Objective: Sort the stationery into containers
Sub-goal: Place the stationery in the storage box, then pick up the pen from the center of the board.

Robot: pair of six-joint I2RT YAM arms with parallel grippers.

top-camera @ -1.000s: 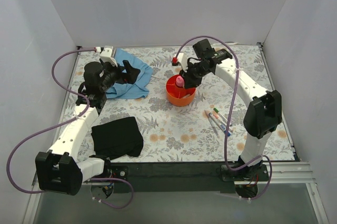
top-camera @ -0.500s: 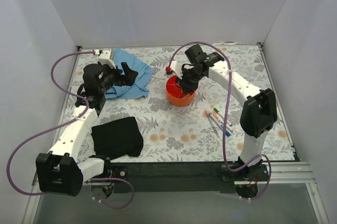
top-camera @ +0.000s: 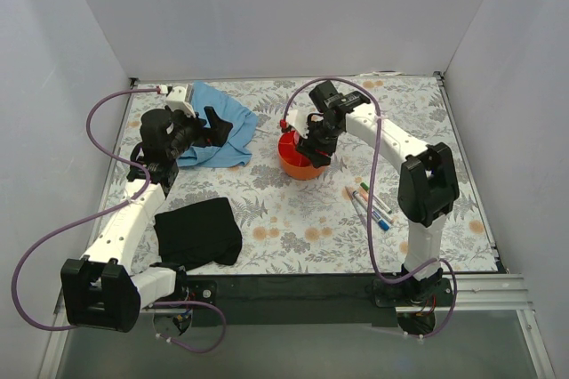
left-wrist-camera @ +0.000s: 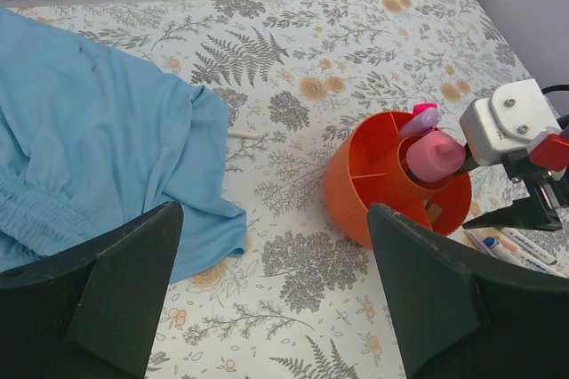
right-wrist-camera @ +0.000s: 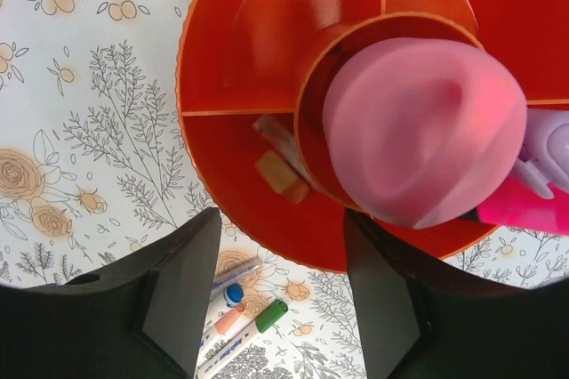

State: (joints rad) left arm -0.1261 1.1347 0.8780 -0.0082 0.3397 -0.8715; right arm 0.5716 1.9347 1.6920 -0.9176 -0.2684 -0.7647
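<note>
The orange bowl (top-camera: 292, 162) stands mid-table. In the right wrist view the small pink bottle (right-wrist-camera: 422, 143) stands upright in the bowl's (right-wrist-camera: 222, 85) centre well. A lilac stick (right-wrist-camera: 547, 152) and a pink highlighter (right-wrist-camera: 524, 205) lean in a compartment beside it. My right gripper (right-wrist-camera: 284, 299) hovers just above the bowl's near rim, open, holding nothing. Thin white markers (top-camera: 370, 204) with green and blue caps lie on the table right of the bowl. My left gripper (left-wrist-camera: 276, 308) hangs open over the blue cloth.
A blue cloth (top-camera: 224, 130) lies at the back left under the left gripper. A black cloth (top-camera: 197, 231) is at the front left. A tan eraser-like piece (right-wrist-camera: 280, 174) rests in one bowl compartment. A small white stick (left-wrist-camera: 242, 134) lies by the blue cloth.
My right gripper has come down over the bowl and opened. The left arm has hardly moved.
</note>
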